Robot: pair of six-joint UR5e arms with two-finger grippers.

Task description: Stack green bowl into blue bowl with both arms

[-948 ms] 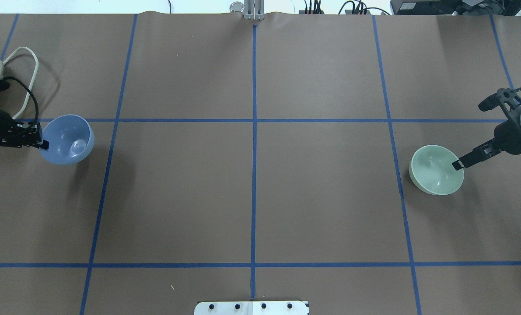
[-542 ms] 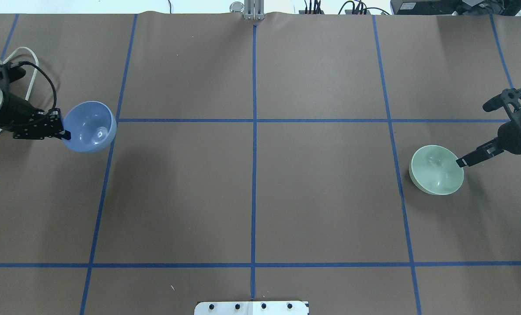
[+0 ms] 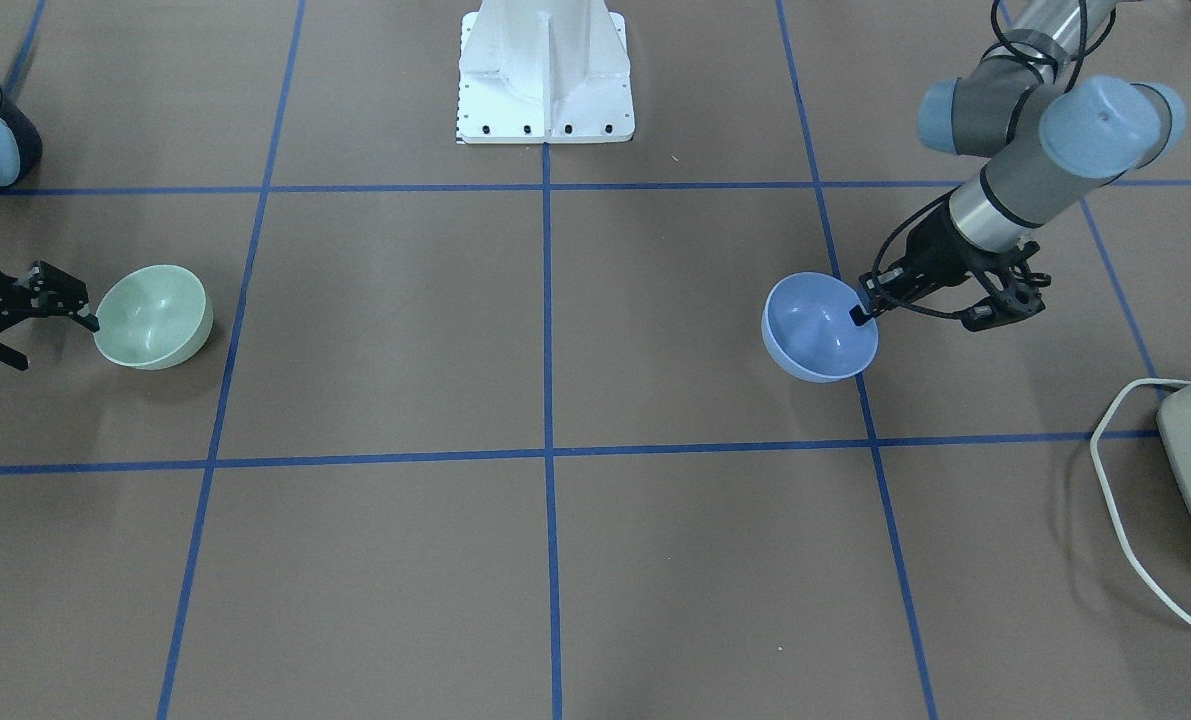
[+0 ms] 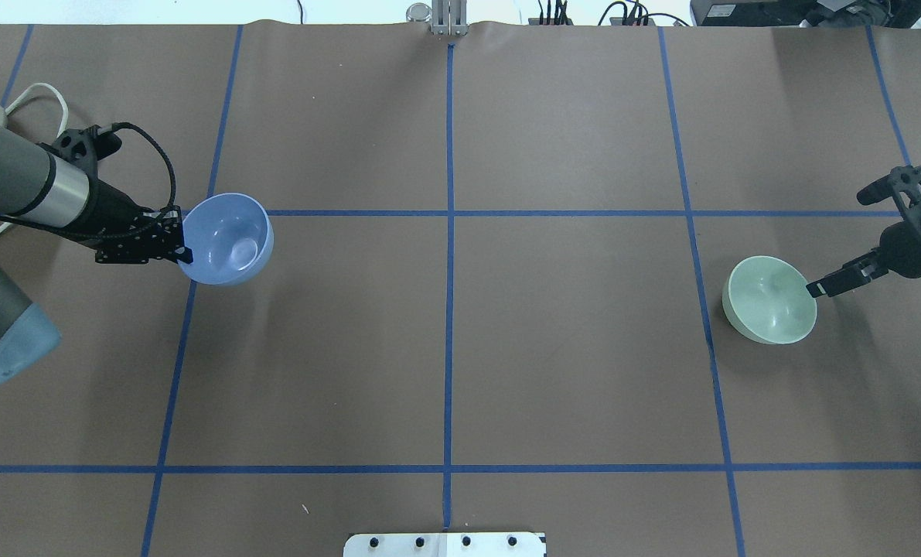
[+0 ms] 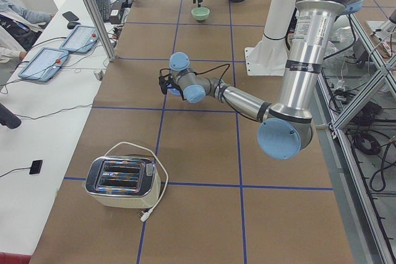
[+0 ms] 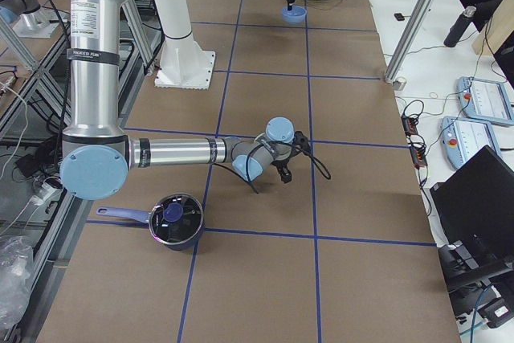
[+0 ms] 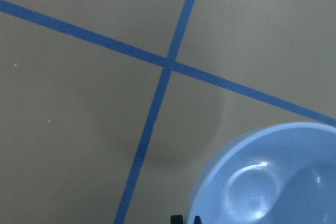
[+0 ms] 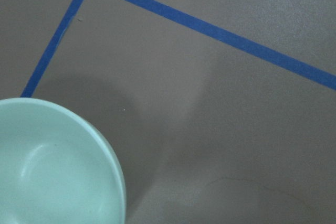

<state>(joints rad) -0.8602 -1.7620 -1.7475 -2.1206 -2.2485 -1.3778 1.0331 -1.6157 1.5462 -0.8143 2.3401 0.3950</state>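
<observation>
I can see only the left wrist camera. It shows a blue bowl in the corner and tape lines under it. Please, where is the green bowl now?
Observer: The green bowl is near the robot's right end of the table, far from the blue bowl. They are not yet stacked.
Operator: Thank you. Is the right gripper close to it?
Observer: Yes. The right gripper is at the green bowl's rim, on the side away from the blue bowl. I cannot tell whether it grips.

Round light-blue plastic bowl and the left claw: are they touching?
Touching. The front-facing view shows the left claw pinching the rim of the round light-blue plastic bowl, one finger inside.
</observation>
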